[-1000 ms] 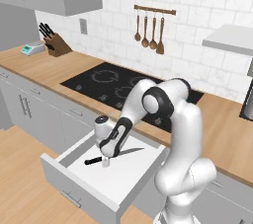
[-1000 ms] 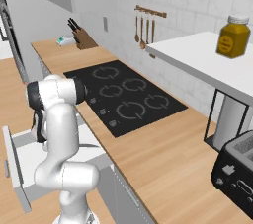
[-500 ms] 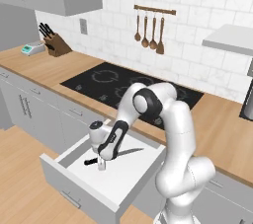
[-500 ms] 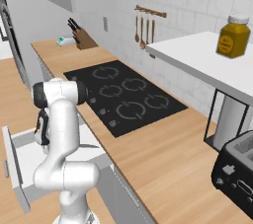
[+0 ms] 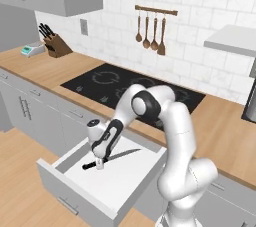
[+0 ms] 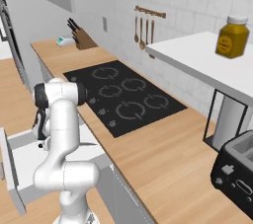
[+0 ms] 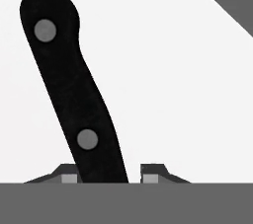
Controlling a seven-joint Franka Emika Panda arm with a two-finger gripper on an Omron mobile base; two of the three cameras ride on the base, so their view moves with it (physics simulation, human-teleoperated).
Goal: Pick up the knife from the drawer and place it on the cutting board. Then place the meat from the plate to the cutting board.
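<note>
Straddling the knife (image 7: 74, 90) handle in the drawer (image 5: 112, 183), the end effector (image 7: 109, 173) shows a gap beside one fingertip, so whether it grips cannot be told, and lifting now risks a slip.

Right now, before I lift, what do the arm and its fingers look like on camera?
The arm is glossy white with rounded, tube-like links and dark grey to black bands at the joints. The hand ends in a white gripper. In the hand view, the fingers are small, dark and blocky, with lighter grey pads. No cables are visible.

Knife (image 5: 116, 157) flat on open drawer's (image 5: 120, 181) white floor.
</note>
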